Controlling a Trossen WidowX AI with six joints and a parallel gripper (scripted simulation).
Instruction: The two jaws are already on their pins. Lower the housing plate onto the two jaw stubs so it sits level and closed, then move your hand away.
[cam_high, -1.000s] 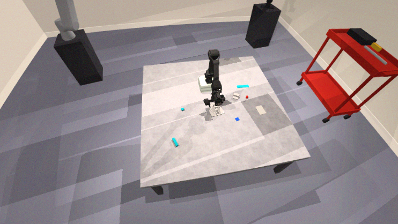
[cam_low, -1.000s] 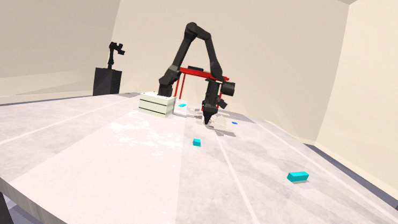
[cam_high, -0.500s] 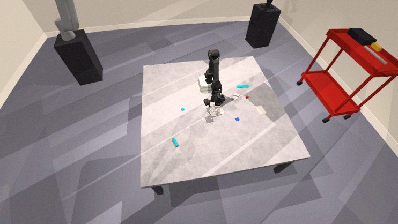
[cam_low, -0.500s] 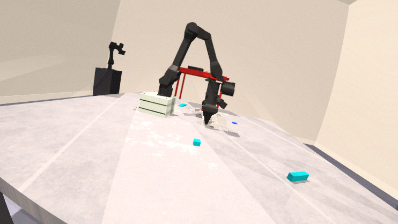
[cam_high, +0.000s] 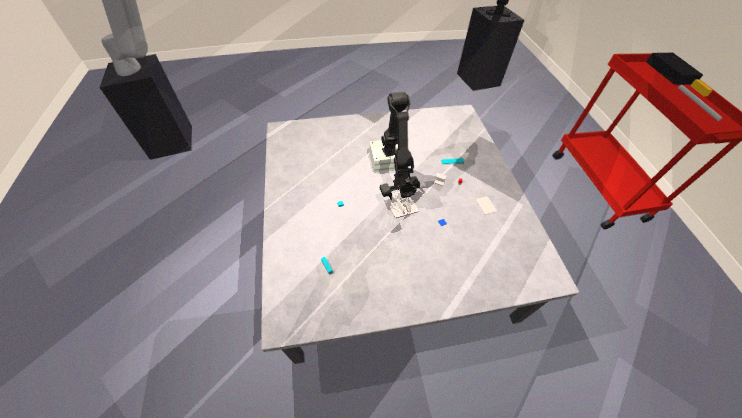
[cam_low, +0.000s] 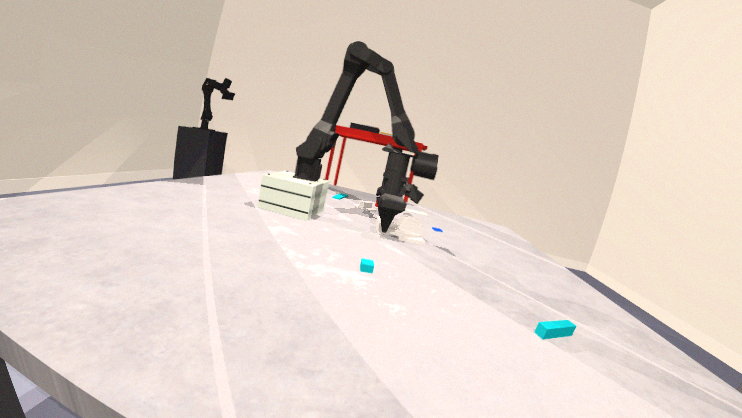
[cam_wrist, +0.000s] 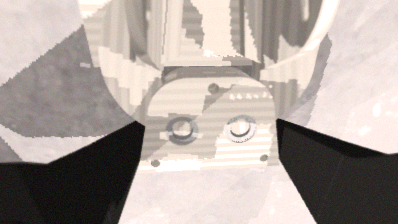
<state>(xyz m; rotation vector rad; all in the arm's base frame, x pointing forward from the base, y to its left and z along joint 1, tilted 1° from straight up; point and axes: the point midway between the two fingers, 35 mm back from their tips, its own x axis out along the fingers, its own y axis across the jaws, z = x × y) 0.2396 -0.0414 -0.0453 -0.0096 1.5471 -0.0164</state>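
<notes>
- Pale walls stand behind your worktop (cam_high: 415, 285) (cam_low: 155, 290) (cam_wrist: 200, 202), and a red cart (cam_high: 591, 103) (cam_low: 363, 134) is beyond one edge.
- Your tool (cam_high: 403, 196) (cam_low: 384, 228) (cam_wrist: 207, 125) points down well inside every edge and corner, at the pale assembly (cam_high: 410, 210) (cam_low: 411, 228) (cam_wrist: 220, 30).
- You have its fingers set wide, clamped on the housing plate (cam_wrist: 211, 150) by opposite sides.
- The plate lies directly between the fingertips, its longer axis apparently running from one to the other; the assembly's curved parts reach away beyond it.
- Two round fittings show at the plate, one toward each finger; you cannot tell how deeply the stubs sit.
- Judge the seating first: any remaining travel should be straight down, keeping both ends level, before you open and lift away.
</notes>
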